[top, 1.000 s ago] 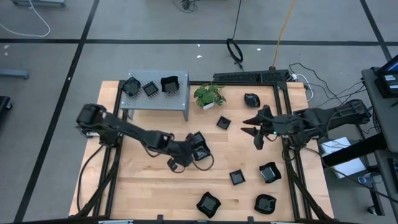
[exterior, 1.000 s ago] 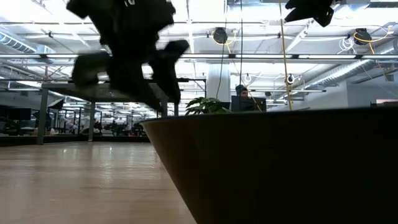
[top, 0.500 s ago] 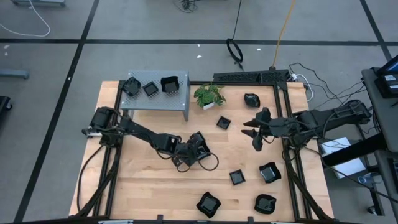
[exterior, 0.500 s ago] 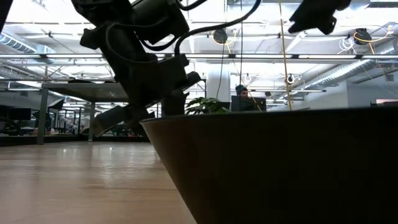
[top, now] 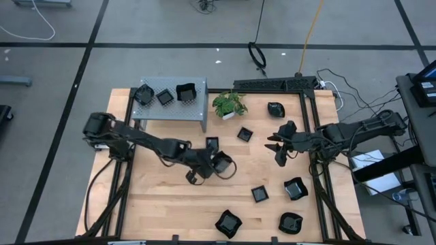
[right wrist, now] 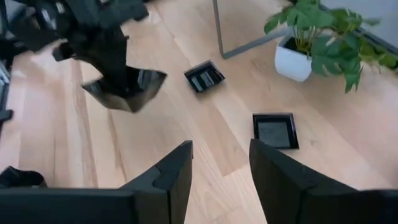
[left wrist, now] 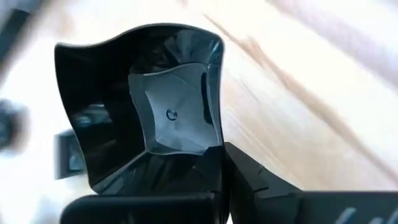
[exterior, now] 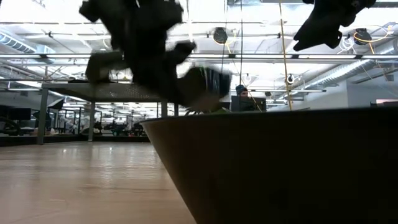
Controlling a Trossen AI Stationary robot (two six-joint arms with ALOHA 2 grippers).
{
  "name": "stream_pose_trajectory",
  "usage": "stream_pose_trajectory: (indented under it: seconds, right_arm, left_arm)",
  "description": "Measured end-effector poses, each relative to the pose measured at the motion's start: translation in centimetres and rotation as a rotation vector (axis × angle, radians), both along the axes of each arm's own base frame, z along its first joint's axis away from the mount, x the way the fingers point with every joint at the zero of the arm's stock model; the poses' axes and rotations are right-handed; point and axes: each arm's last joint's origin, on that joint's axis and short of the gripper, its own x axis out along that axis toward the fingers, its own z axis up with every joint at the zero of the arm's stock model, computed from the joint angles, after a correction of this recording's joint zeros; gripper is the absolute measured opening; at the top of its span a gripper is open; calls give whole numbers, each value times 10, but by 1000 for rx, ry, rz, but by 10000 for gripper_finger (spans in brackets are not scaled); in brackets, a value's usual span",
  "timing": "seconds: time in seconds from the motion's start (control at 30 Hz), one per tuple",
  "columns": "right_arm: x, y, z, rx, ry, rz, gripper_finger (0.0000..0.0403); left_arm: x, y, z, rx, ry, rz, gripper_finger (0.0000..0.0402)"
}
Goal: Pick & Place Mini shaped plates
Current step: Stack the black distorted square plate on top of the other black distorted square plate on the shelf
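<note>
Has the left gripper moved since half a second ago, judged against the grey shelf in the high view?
Yes. The left gripper, shut on a wavy-edged plate, has lifted it and shifted slightly leftward, toward the grey shelf, uncovering a small square plate.

Glossy black wavy-edged plate [left wrist: 158, 106] tilted, lifted off table.

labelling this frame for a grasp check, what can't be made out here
- Low view: a dark plate right at the lens hides most of the table; the left hand is motion-blurred.
- High view: the held plate is too small to show how the left hand grips it.
- Left wrist view: the held plate blocks most of the table; the rest is blurred.
- Right wrist view: the right hand is cut off by the bottom edge.
</note>
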Motion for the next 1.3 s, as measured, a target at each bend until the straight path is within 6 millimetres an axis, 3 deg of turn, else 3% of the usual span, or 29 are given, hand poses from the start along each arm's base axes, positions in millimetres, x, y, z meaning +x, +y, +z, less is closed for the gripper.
stream_pose_trajectory:
  seconds: [0.27, 0.5, 0.67, 0.83, 1.07, 1.3]
  right_arm:
    - [-21, -7, 16, -115, -82, 28, 146]
    - [-52, -19, 25, -229, -129, -98, 146]
    - [-68, -26, 26, -274, -132, -176, 146]
    - [-77, -30, 24, -313, -158, -250, 146]
    - [-80, -32, 2, -297, -238, -334, 146]
    - [-68, -30, -23, -372, -319, -365, 146]
  left_arm:
    - [-28, 33, 74, -104, -247, 298, 5]
    - [-56, 84, 112, 64, -407, 653, 13]
    - [-73, 128, 109, 111, -334, 843, 5]
    - [-83, 161, 99, 124, -229, 893, 16]
    - [-100, 182, 95, 140, -130, 911, 10]
    - [-107, 190, 93, 167, -72, 846, 14]
